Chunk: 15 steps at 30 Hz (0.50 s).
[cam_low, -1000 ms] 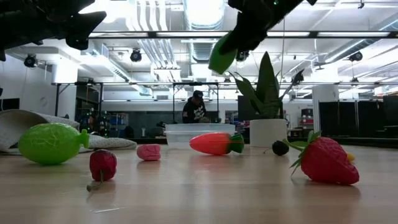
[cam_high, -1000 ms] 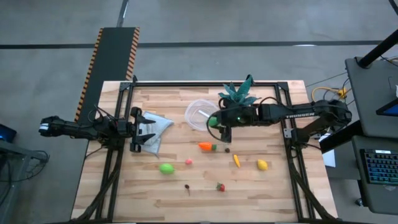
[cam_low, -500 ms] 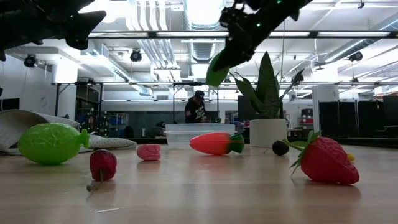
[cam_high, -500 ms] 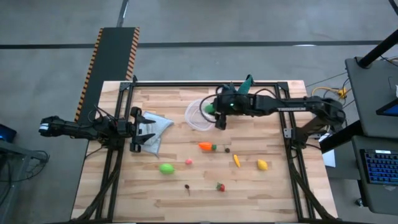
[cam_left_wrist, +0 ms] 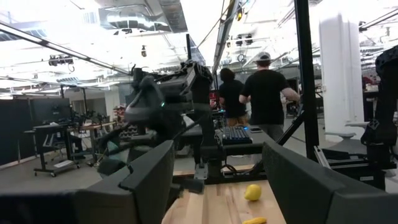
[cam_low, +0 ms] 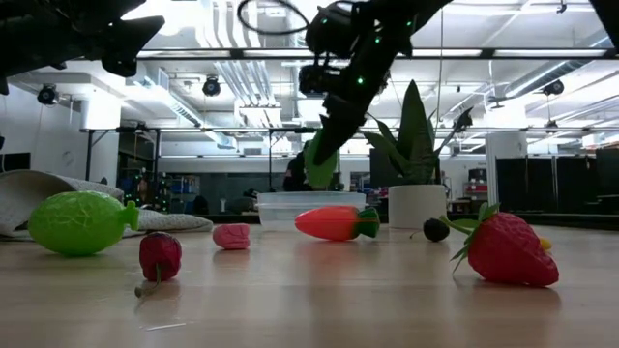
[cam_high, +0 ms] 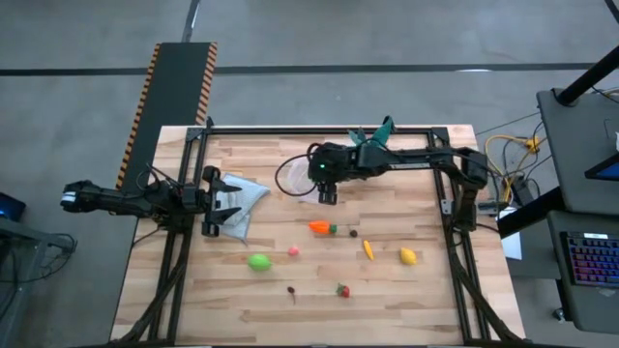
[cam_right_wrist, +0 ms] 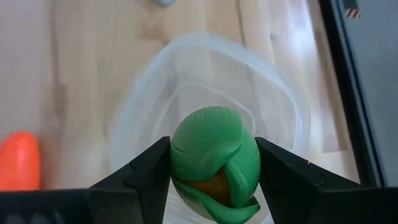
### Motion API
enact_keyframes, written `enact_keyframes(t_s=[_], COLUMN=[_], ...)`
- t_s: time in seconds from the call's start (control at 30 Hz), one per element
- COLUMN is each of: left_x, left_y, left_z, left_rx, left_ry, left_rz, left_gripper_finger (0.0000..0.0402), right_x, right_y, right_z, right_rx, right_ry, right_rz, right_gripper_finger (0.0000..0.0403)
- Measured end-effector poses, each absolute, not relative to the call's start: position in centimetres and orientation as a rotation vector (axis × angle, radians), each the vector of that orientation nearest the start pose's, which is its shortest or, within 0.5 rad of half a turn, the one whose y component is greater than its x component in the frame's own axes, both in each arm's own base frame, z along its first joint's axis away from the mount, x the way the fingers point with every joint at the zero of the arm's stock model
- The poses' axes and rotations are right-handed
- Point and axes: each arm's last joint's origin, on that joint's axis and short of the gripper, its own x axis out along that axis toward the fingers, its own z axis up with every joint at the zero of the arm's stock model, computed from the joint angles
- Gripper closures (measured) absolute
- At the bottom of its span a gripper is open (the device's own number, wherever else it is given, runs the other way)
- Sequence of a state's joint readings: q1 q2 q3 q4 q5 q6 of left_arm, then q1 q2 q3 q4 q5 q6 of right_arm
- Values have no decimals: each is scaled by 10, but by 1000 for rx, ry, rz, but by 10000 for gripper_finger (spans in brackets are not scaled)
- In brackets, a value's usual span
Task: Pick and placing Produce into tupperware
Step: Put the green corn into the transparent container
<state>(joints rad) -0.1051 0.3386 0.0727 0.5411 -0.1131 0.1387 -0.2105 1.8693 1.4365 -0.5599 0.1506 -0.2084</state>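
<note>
From my remote station I see the right gripper [cam_right_wrist: 214, 163] clamped on a green toy vegetable [cam_right_wrist: 216, 163], the two dark fingers pressing it from either side, and it hangs directly above the tupperware [cam_right_wrist: 155, 87], a round clear bowl. Through the wrist camera the bowl's inside looks bare: I make out only its clear walls and the wood beneath, with no produce lying in it, though the held piece hides part of the floor. In the high view the tupperware [cam_high: 288, 177] sits toward the far side of the table [cam_high: 426, 300], just beside the teal plant [cam_high: 372, 143] and near the pale cloth [cam_high: 242, 198]. The rest of the produce lies loose on the wood, all outside the bowl: the carrot [cam_high: 321, 228] nearest it, a small dark bit [cam_high: 353, 233] just beside the carrot, the lime [cam_high: 258, 261], a pink piece [cam_high: 293, 251], a small orange-yellow piece [cam_high: 368, 248], the lemon [cam_high: 408, 256], another dark bit [cam_high: 291, 289] and the strawberry [cam_high: 342, 289] closest to the near edge. The left gripper [cam_high: 215, 203] waits at the left side of the table over the cloth, its fingers spread apart and holding nothing.
</note>
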Motion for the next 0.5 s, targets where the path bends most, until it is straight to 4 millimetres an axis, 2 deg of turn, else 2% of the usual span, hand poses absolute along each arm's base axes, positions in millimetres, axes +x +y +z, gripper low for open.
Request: enact_keyframes(t_s=[0.27,0.5], left_x=[116,116], left_y=[-9,-9], left_z=[210,210], left_rx=[108,108], left_ry=[-270,-271], left_rz=[27,27], left_gripper_finger=[171,171], right_x=[386,386], right_y=[-105,-105], right_z=[219,217], right_rx=[-136,-93], right_ry=[1077,1073], right_rz=[-255,-199], right_gripper_finger=[202,202])
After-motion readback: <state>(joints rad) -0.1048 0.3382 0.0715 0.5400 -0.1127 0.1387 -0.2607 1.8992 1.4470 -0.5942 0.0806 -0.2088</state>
